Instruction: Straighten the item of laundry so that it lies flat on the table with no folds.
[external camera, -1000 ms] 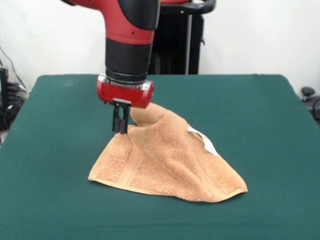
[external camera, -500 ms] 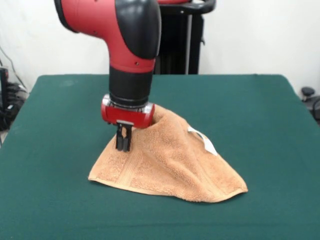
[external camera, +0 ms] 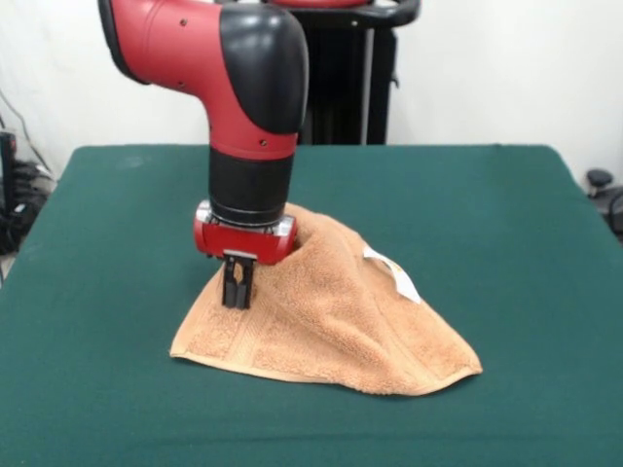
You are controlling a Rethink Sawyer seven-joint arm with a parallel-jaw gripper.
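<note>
Since a second ago my arm (external camera: pixel 243 88) has dropped lower and leaned over the towel (external camera: pixel 326 316), so the red wrist now presses into the raised fold where before it hung clear above it. From the front view, the fingers (external camera: pixel 238 289) look pinched together on the towel's upper left slope, apparently nipping the cloth, though the two black tips sit so close that I can't be fully sure fabric is between them. I see the towel heaped in a tent shape near the middle of the green desk (external camera: pixel 506 214), its peak tucked against the wrist and its lower hem spread along the side nearest the camera. A white label (external camera: pixel 394 272) hangs off the right slope.
</note>
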